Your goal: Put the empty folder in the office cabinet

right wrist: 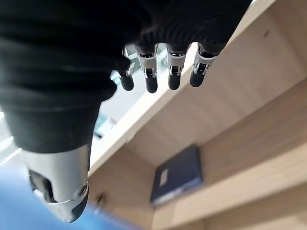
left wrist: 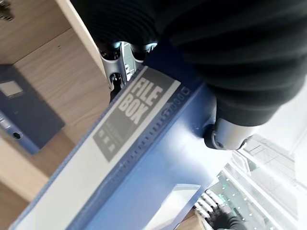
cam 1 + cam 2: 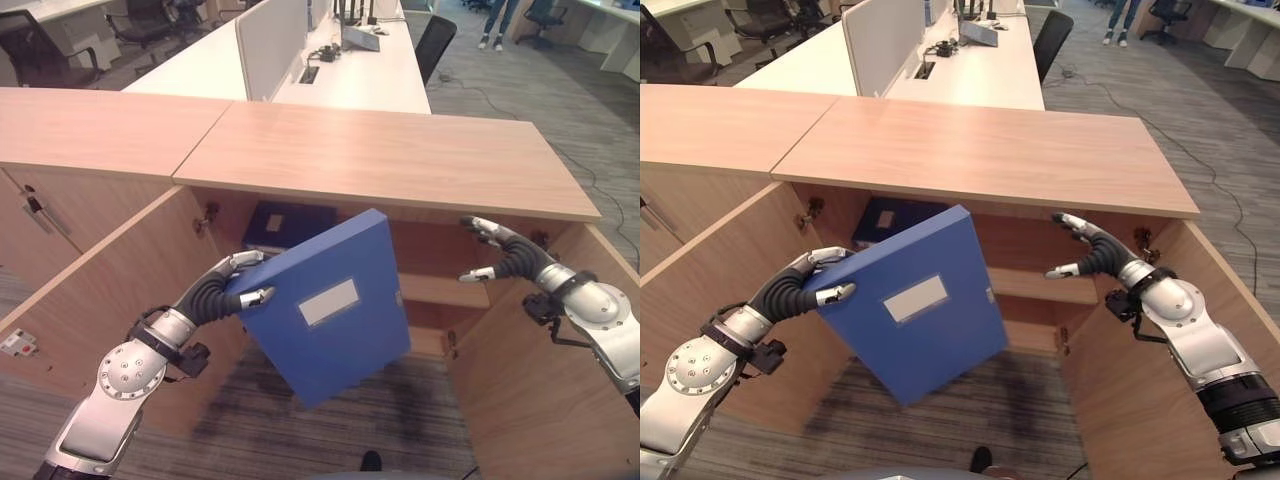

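Before the open office cabinet [image 3: 400, 160], a blue folder [image 3: 325, 305] hangs tilted in the air, its lower corner pointing down toward the carpeted floor [image 3: 400, 400] and its white label facing up. The left hand [image 3: 235, 280] grips the folder at its upper left edge, fingers curled over the top and thumb pressed on the front face; the left wrist view shows the same pinch along the folder's labelled spine [image 2: 139, 124]. The folder sits in front of the cabinet opening, level with the shelf [image 3: 440, 290], not yet inside.

Off to the right, the right hand [image 3: 495, 255] hovers apart from the folder, near the upper right of the opening, its fingers relaxed and spread, holding nothing. Both cabinet doors stand swung wide, the left door [image 3: 110, 270] beside the left arm and the right door [image 3: 540, 370] below the right arm.

Deep on the shelf at the left, a second dark blue folder [image 3: 290, 225] lies flat. Behind the cabinet's wooden top stretch a long white tabletop [image 3: 370, 75] and black office chairs [image 3: 435, 40].
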`<state>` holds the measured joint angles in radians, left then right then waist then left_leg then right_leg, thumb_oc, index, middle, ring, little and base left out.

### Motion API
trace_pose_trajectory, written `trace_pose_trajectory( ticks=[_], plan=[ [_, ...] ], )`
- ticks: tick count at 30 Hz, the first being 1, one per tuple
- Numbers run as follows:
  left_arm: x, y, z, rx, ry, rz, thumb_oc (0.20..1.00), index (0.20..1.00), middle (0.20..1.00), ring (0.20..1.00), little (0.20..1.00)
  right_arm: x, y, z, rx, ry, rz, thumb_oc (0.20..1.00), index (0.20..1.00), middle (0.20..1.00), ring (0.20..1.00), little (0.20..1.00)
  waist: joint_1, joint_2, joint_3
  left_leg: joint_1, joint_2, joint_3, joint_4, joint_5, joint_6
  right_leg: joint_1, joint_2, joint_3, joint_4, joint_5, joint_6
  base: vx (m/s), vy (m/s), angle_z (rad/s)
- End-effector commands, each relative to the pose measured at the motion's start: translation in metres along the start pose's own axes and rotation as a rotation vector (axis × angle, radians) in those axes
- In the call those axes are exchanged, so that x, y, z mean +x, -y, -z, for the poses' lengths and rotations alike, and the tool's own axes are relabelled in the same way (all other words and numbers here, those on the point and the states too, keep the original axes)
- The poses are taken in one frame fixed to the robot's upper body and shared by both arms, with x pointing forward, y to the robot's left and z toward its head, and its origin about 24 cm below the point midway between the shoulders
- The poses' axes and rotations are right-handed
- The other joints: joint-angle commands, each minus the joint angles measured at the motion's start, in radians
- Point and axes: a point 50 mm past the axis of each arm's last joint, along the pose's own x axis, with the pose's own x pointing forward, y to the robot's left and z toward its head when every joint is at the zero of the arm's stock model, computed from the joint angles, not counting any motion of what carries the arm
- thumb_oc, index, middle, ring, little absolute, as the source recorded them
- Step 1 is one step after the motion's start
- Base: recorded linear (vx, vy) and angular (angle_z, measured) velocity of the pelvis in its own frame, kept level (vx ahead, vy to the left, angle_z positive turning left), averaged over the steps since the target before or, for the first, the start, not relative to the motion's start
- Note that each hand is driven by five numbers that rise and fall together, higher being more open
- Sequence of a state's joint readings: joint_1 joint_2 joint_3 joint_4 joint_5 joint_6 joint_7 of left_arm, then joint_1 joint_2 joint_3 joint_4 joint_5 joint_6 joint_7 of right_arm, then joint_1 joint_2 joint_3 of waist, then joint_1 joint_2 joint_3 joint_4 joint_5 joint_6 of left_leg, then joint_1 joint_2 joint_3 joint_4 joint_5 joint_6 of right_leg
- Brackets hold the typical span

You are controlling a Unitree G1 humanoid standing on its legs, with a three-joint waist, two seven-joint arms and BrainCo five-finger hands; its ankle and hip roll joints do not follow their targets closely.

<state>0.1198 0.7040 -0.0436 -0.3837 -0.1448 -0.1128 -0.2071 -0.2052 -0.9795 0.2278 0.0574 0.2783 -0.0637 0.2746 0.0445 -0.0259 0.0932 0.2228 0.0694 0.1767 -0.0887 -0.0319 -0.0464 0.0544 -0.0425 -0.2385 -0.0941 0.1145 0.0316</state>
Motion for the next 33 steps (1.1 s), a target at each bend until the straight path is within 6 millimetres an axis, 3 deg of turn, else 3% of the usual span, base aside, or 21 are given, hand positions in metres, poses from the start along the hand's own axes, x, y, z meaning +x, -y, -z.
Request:
trace_pose_trajectory(
  ticks=[1,15,33],
  plan=[
    [0.018,-0.006,-0.026,0.087,0.186,-0.051,0.2,0.2,0.2,0.2,0.2,0.015,0.002,-0.028,0.045,0.152,-0.007,1.0,1.0,1.0,1.0,1.0,0.0,-0.057,-0.053,-0.05,-0.012,-0.045,0.001,-0.026,-0.017,0.092,-0.062,-0.037,0.007,-0.085,0.097,0.0,0.0,0.0],
    [0.032,-0.006,-0.032,0.133,0.242,-0.131,0.2,0.2,0.2,0.2,0.2,0.018,-0.02,-0.03,0.133,0.194,-0.061,1.0,1.0,1.0,1.0,1.0,-0.013,-0.055,-0.058,-0.046,-0.01,-0.037,0.001,-0.03,-0.017,0.092,-0.066,-0.033,0.007,-0.086,0.096,0.0,0.0,0.0],
    [0.032,0.004,-0.06,0.089,0.388,-0.039,0.2,0.2,0.2,0.2,0.2,0.029,-0.028,-0.024,0.148,0.169,-0.059,1.0,1.0,1.0,1.0,1.0,-0.011,-0.048,-0.056,-0.047,-0.012,-0.041,0.001,-0.029,-0.017,0.094,-0.068,-0.036,0.007,-0.088,0.098,0.0,0.0,0.0]
  ],
)
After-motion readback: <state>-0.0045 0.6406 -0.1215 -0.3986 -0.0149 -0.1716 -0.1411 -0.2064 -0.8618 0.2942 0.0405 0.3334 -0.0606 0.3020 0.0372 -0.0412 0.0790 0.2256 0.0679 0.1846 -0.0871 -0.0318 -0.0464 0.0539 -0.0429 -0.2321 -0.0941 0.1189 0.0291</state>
